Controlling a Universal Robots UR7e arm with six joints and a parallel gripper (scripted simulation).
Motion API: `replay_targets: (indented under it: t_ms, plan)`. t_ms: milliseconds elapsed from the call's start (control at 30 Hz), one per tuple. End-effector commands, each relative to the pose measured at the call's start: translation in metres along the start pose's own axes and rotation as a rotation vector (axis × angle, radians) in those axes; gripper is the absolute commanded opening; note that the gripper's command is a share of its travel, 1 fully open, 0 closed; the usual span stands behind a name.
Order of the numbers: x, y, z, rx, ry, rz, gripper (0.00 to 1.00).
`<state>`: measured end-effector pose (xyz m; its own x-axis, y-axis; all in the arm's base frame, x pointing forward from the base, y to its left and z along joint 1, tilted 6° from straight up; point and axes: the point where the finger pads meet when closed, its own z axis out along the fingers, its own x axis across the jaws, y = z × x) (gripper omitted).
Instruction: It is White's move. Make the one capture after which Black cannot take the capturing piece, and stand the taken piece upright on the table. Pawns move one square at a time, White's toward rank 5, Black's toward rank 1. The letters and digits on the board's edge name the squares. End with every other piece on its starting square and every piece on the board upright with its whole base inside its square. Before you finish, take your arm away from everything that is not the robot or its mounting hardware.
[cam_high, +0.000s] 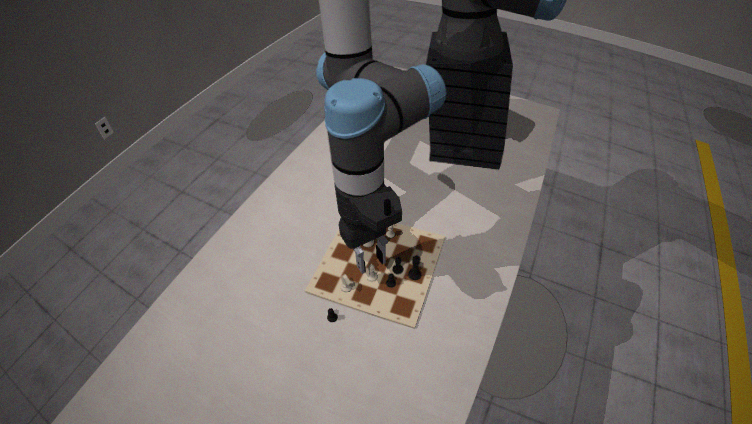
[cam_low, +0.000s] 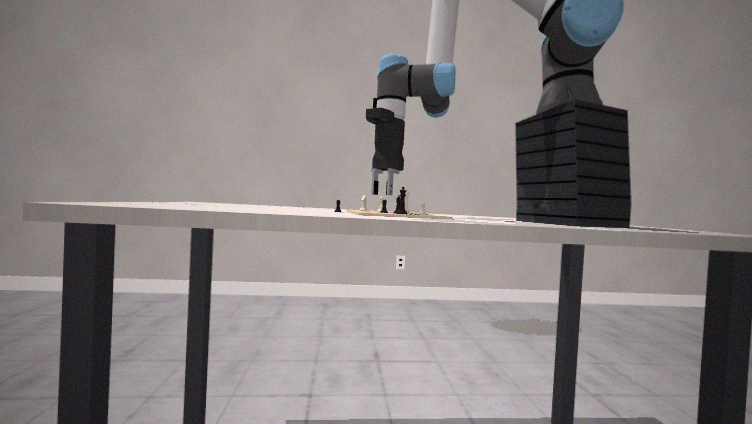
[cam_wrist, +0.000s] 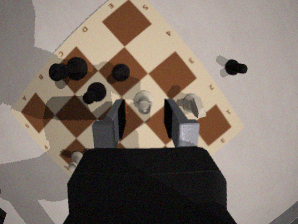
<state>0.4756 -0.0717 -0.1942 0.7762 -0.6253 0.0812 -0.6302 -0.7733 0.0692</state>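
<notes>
The small chessboard (cam_high: 402, 306) (cam_wrist: 128, 22) lies on the table. A black pawn (cam_high: 331, 314) (cam_low: 338, 205) (cam_wrist: 233, 67) stands upright on the table just off the board's near edge. My gripper (cam_high: 370, 259) (cam_low: 382, 188) (cam_wrist: 144, 111) is open and empty. It hangs a little above the board, straddling a white piece (cam_high: 372, 272) (cam_wrist: 141, 100) from above without touching it. A second white piece (cam_high: 346, 282) (cam_wrist: 190, 104) stands one square over. Black pieces (cam_high: 398, 265) (cam_high: 415, 268) (cam_wrist: 76, 67) (cam_wrist: 120, 72) stand further along the board.
A third white piece (cam_high: 390, 231) (cam_wrist: 75, 157) stands at the board's far edge, partly behind the gripper. The arm's dark base block (cam_high: 469, 100) (cam_low: 572, 163) stands on the table behind the board. The table's edge runs left of the lone pawn.
</notes>
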Motion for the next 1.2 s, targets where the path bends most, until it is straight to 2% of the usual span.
replay_targets:
  t_ms: [0,467,1167]
  plan:
    - [0.0,0.0,0.008,0.0,0.001,0.0,0.73]
    - [0.0,0.0,0.029,0.0,0.001,0.0,0.73]
    - [0.0,0.0,0.03,0.0,0.001,0.0,0.73]
